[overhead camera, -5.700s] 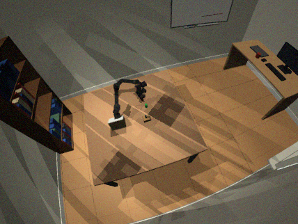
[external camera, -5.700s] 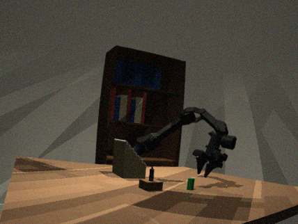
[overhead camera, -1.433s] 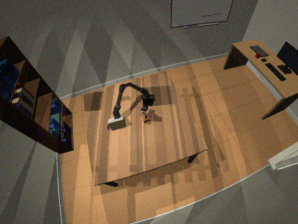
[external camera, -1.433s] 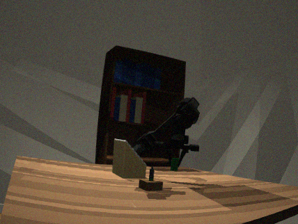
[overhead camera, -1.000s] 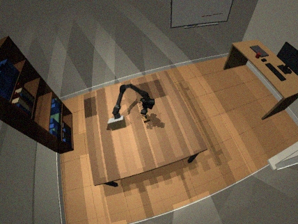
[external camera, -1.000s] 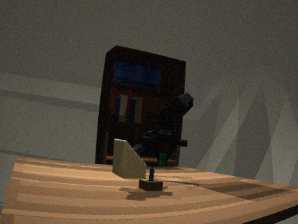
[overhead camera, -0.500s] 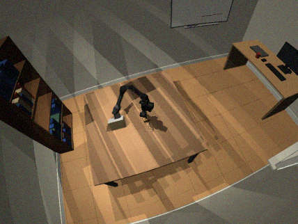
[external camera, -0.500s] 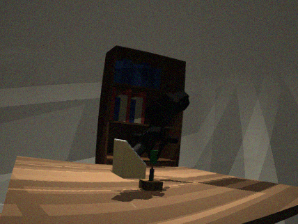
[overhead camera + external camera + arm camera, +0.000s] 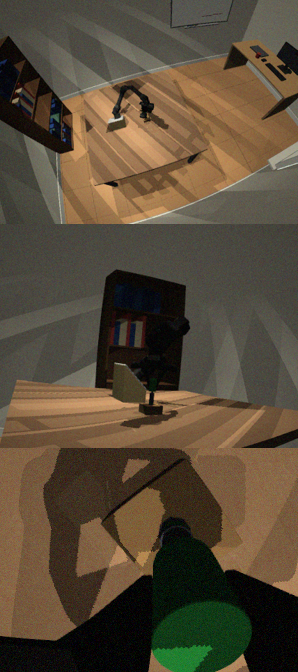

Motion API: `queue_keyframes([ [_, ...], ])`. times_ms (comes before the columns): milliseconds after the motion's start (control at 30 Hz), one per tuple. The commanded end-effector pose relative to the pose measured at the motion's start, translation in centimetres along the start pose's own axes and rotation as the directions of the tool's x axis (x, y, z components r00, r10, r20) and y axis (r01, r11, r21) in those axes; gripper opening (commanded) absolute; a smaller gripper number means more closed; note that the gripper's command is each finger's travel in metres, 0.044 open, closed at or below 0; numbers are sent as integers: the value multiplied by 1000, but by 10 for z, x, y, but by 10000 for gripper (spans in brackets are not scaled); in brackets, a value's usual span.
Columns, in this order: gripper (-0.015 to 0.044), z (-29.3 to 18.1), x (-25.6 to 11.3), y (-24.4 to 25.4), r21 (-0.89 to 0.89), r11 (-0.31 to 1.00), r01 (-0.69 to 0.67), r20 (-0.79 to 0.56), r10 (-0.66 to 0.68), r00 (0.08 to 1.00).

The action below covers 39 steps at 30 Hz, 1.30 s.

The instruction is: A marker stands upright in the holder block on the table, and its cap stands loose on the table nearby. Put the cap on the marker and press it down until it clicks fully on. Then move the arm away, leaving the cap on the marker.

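The green cap (image 9: 152,385) (image 9: 192,578) is upright between the fingers of my gripper (image 9: 153,383) (image 9: 188,583), which is shut on it. The dark marker (image 9: 152,398) (image 9: 175,531) stands upright in the holder block (image 9: 150,409) (image 9: 201,508). The cap's lower end is right at the top of the marker in the exterior view, roughly in line with it. The lower part of the marker shows below the cap. The cap hides the marker's tip in the wrist view, so I cannot tell how far the tip is inside.
A pale wedge-shaped block (image 9: 117,123) (image 9: 126,385) is at the arm's base, behind and left of the holder in the exterior view. The wooden table (image 9: 139,153) (image 9: 69,419) carries both. A bookshelf (image 9: 38,104) (image 9: 102,363) and a desk (image 9: 248,49) stand away from it.
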State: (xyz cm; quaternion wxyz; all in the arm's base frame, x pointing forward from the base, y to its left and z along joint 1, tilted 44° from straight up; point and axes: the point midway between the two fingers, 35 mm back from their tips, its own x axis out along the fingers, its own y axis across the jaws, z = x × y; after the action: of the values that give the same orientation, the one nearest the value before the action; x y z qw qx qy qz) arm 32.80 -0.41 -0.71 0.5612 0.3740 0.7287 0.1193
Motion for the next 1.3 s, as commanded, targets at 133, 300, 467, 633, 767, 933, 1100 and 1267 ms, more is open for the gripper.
queue_keyframes([
  [133, 0, 1, 14, 0, 5, 1000, -5, 1, 5, 1000],
  [300, 0, 1, 22, 0, 5, 1000, -6, 1, 6, 1000],
  [467, 0, 0, 30, 0, 5, 1000, -6, 1, 6, 1000],
  [633, 0, 0, 38, 0, 5, 1000, -7, 0, 7, 1000],
  [767, 0, -1, 41, 0, 5, 1000, -8, 0, 8, 1000],
  [933, 0, -1, 41, 0, 4, 1000, -8, 0, 8, 1000],
  [1100, 131, -1, 41, 0, 0, 1000, -2, -2, 2, 1000],
  [1267, 263, -1, 41, 0, 0, 1000, -2, -2, 2, 1000],
])
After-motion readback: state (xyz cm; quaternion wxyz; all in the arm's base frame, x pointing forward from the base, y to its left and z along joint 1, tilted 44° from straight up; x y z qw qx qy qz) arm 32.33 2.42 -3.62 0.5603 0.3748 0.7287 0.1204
